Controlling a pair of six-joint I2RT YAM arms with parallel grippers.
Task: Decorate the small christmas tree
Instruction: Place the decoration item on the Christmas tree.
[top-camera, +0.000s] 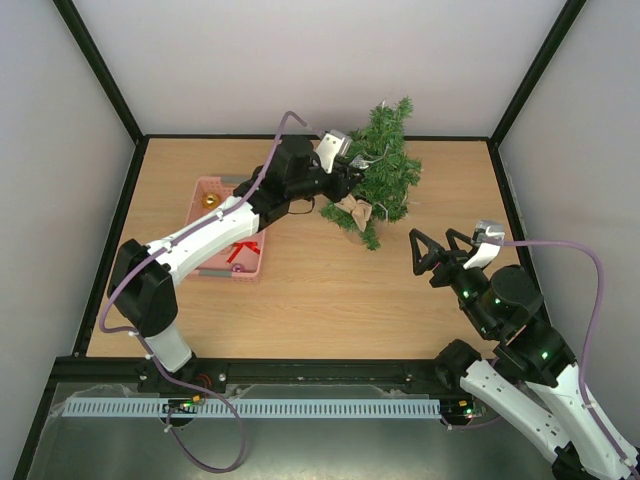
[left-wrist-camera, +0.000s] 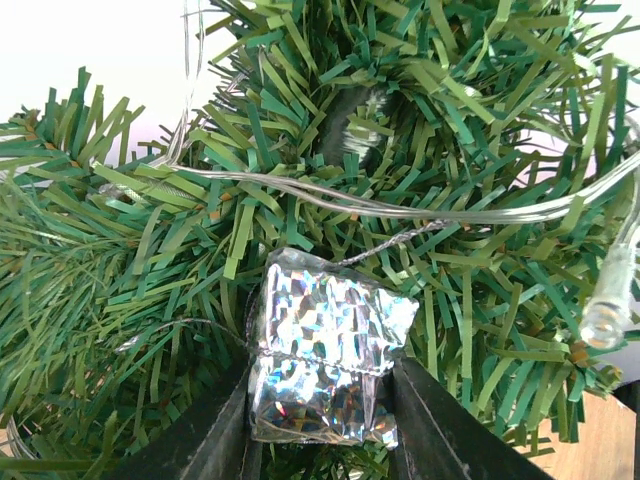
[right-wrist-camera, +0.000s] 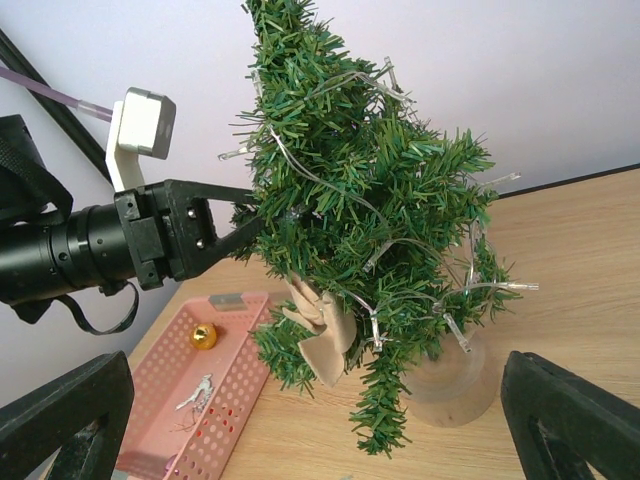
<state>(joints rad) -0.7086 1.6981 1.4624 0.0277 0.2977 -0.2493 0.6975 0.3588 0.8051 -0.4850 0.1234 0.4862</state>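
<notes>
The left hand (left-wrist-camera: 322, 420) is clamped on a small shiny silver gift box (left-wrist-camera: 325, 340), with one dark finger (left-wrist-camera: 205, 440) pressed against each side of its lower half. A thin silver thread (left-wrist-camera: 385, 245) runs from the top of the box into the needles.

Directly beyond the box and touching it are the branches of the small christmas tree (left-wrist-camera: 450, 120). A clear light wire (left-wrist-camera: 400, 210) crosses those branches just past the box. A clear bulb (left-wrist-camera: 605, 315) hangs to the right of the fingers.

Seen from above, this hand (top-camera: 352, 182) is pushed into the side of the tree (top-camera: 390, 160). The tree stands just ahead of the hand on a pale round base (right-wrist-camera: 452, 385) on the bench (top-camera: 330, 300). A beige bow (right-wrist-camera: 325, 340) sits low on the tree, below the hand.

Behind the hand and under its arm, a pink basket (top-camera: 203, 190) lies on the bench. It holds a gold ball (top-camera: 211, 200) and a red piece (top-camera: 243, 252).

The right hand (top-camera: 437, 245) has its jaws wide apart and holds nothing. It hovers above the bench, and the tree stands ahead of it, clear of its fingers.
</notes>
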